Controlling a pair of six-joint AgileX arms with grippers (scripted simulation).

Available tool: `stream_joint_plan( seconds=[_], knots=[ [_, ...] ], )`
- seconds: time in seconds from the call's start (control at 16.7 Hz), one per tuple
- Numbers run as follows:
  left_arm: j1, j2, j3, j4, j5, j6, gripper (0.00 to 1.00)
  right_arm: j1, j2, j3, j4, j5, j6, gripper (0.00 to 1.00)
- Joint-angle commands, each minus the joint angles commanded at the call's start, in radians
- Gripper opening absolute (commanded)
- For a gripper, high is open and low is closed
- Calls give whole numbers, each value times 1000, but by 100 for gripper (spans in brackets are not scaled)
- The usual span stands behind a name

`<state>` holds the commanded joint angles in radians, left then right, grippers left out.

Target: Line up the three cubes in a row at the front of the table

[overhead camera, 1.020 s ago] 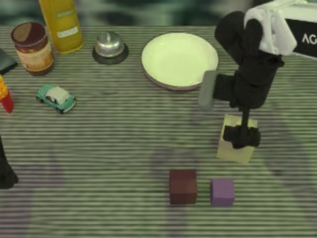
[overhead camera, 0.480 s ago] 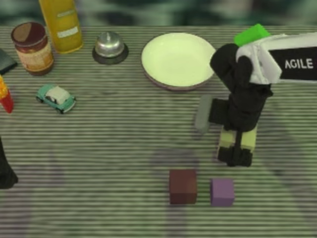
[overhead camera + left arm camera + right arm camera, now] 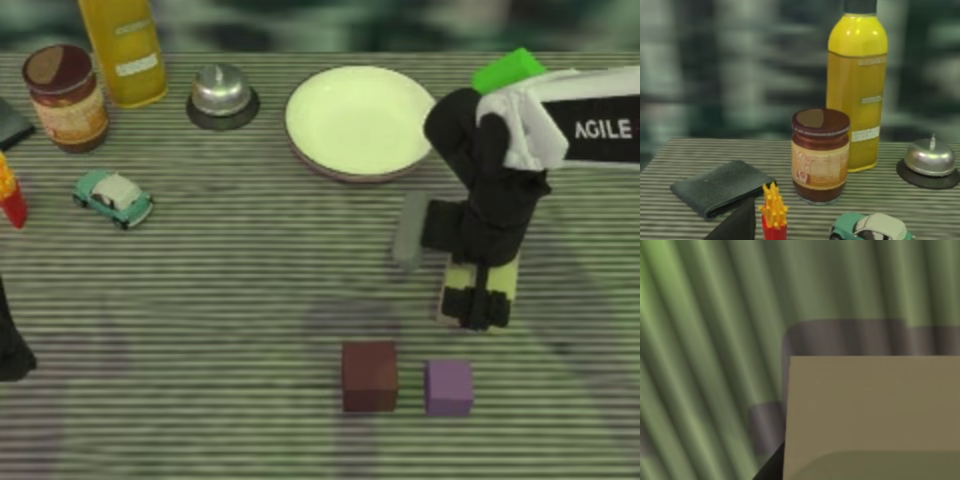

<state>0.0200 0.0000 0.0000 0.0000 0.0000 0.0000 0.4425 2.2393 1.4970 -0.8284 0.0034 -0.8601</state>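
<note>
The pale yellow cube (image 3: 453,279) rests on the table (image 3: 220,300) right of centre, mostly hidden under my right gripper (image 3: 478,305), which is lowered over it and shut on it. In the right wrist view the cube (image 3: 870,405) fills the lower right of the picture, and a dark finger (image 3: 774,466) presses against its side. The dark reddish-brown cube (image 3: 369,376) and the small purple cube (image 3: 448,387) stand side by side near the front edge, just in front of the yellow one. My left gripper (image 3: 10,350) is parked at the table's left edge.
At the back stand a pale plate (image 3: 362,120), a silver bell (image 3: 221,93), a brown jar (image 3: 66,97) and a yellow bottle (image 3: 124,48). A teal toy car (image 3: 113,197), a fries carton (image 3: 10,195) and a dark wallet (image 3: 8,120) lie at the left. A green prism (image 3: 508,70) shows behind my right arm.
My right gripper came down from above onto the yellow cube and now holds its sides. The other two cubes and the left arm have not moved.
</note>
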Motion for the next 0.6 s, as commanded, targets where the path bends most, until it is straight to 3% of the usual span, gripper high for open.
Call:
stream_joint_plan(
  seconds=[0.36, 0.6],
  knots=[
    [0, 0, 0, 0, 0, 0, 100, 0, 0, 0, 0, 0, 0, 2],
    [0, 0, 0, 0, 0, 0, 100, 0, 0, 0, 0, 0, 0, 0]
  ],
)
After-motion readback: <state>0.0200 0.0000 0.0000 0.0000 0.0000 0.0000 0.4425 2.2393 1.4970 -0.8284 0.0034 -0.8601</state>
